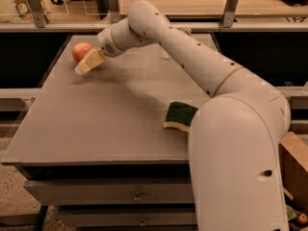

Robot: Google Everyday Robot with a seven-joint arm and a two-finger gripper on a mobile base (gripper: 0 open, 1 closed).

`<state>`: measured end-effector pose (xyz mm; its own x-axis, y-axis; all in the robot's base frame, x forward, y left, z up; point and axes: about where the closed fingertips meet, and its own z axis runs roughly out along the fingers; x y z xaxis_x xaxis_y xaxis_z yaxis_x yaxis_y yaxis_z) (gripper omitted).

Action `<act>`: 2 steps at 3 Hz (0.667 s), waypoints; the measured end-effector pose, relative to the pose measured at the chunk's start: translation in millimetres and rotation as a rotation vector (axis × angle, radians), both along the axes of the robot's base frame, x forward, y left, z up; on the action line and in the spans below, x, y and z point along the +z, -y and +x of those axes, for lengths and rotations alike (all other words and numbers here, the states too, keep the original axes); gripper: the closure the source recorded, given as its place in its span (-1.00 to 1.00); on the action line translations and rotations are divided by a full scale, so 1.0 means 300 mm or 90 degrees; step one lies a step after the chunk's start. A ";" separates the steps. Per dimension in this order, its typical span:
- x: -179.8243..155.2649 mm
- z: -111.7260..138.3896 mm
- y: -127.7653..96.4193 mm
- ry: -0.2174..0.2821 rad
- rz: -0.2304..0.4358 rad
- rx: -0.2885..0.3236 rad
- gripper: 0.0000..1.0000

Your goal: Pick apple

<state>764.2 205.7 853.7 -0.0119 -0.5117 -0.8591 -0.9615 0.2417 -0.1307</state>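
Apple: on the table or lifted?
On the table: the apple rests near its far-left corner, the tool just in front of it. Grasp: cannot tell.

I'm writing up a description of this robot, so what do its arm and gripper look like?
The arm is smooth off-white, rounded links dotted with small dark holes, a thin tan ring at one joint, no cables showing. The gripper, beside the apple at the far left of the table, is cream-tan.
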 end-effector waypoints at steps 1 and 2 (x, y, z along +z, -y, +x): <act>-0.034 0.007 -0.044 -0.010 -0.001 0.009 -0.65; -0.027 0.012 -0.071 -0.012 0.005 0.014 -0.19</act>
